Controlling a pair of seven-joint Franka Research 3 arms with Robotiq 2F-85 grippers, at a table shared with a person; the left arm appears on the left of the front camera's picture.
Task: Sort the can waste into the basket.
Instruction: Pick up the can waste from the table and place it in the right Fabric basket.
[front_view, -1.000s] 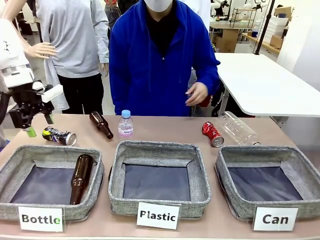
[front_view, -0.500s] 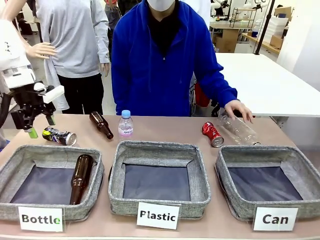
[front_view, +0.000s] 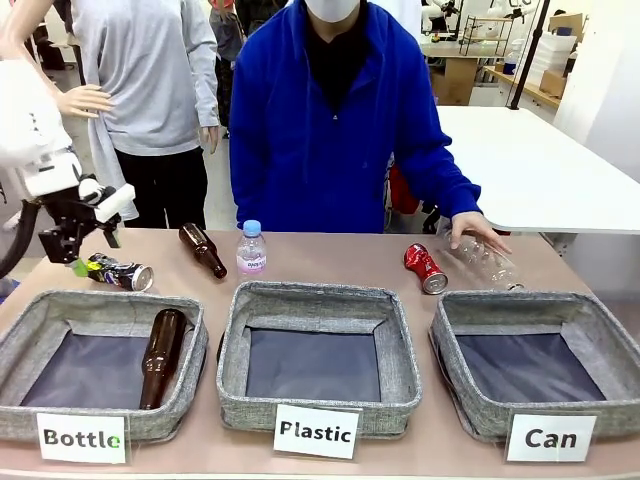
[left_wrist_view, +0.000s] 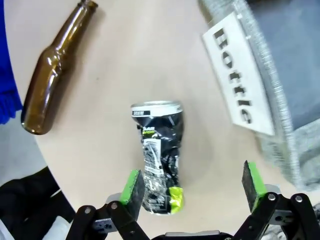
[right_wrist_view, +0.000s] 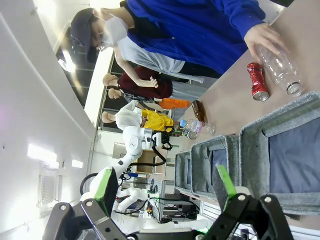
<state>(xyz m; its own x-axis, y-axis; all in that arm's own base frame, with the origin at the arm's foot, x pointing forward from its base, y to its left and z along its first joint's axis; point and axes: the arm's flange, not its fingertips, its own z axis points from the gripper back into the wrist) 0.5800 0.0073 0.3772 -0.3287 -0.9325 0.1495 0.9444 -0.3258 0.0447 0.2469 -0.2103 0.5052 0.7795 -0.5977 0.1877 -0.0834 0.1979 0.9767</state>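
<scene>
A black can (front_view: 118, 272) with green-yellow print lies on its side at the table's far left. My left gripper (front_view: 85, 256) hangs open just above its left end. In the left wrist view the black can (left_wrist_view: 159, 160) lies between my open left gripper's (left_wrist_view: 192, 186) pads, close to the left one. A red can (front_view: 425, 268) lies behind the "Can" basket (front_view: 470, 400) at the right. In the right wrist view, my right gripper (right_wrist_view: 165, 186) is open and holds nothing. Past it are the grey basket (right_wrist_view: 255, 145) and the red can (right_wrist_view: 258, 81).
A person's hand (front_view: 478, 232) rests on a clear plastic bottle (front_view: 488, 264) beside the red can. The "Bottle" basket (front_view: 30, 330) holds a brown bottle (front_view: 160, 355). The "Plastic" basket (front_view: 320, 296) stands in the middle. Another brown bottle (front_view: 203, 249) and a small plastic bottle (front_view: 251, 248) are behind it.
My left gripper has tilted and come down toward the black can's left end. The person's hand has reached out to the clear plastic bottle and settled on it.
</scene>
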